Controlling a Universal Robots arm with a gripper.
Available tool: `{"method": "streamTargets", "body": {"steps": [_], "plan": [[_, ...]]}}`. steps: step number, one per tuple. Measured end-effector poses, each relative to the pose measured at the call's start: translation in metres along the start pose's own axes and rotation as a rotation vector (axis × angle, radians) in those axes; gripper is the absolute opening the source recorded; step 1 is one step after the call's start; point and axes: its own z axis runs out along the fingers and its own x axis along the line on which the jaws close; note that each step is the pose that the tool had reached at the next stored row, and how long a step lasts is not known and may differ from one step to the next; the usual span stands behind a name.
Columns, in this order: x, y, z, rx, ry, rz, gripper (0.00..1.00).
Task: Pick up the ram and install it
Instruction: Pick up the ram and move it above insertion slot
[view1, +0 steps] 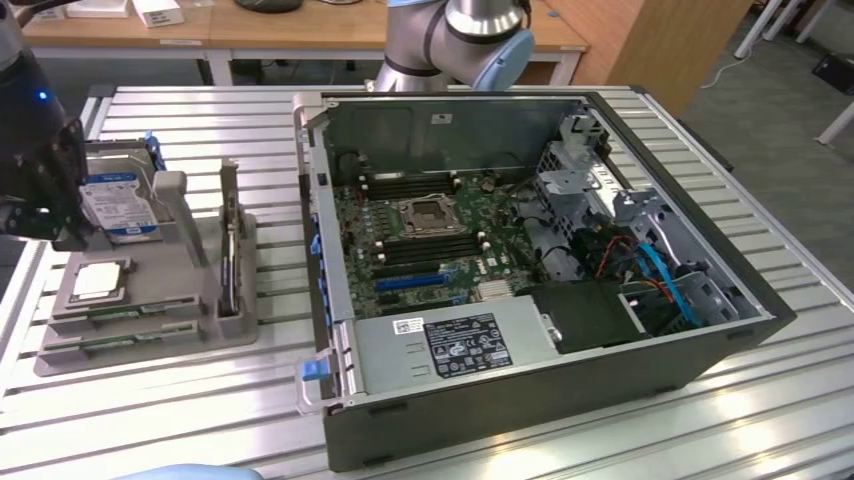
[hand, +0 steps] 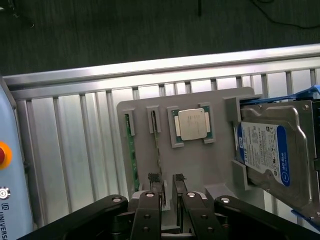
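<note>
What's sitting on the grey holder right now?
A green ram stick in a slot, the silver processor in its pocket, the blue-labelled hard drive propped at one end. The tool covers part of the holder; what lies under it is hidden.

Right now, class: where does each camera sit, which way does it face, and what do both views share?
Exterior view: high above the table, facing down onto the open computer case and grey holder; the arm shows behind the case.
Wrist view: on the wrist, facing down onto the holder and its ram stick; the claw shows.
Shared: holder, hard drive, processor chip.
</note>
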Motion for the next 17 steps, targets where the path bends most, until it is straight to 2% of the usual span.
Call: {"method": "streamTargets", "body": {"steps": [6, 11, 17], "plan": [[0.0028, -0.0003, 0.0002, 0.0074, 0.0007, -0.041, 0.24], [0.0050, -0.0006, 0.0009, 0.0164, 0.0009, -0.077, 0.24], [0.0053, -0.0006, 0.0030, 0.0170, 0.0009, -0.080, 0.24]]}}
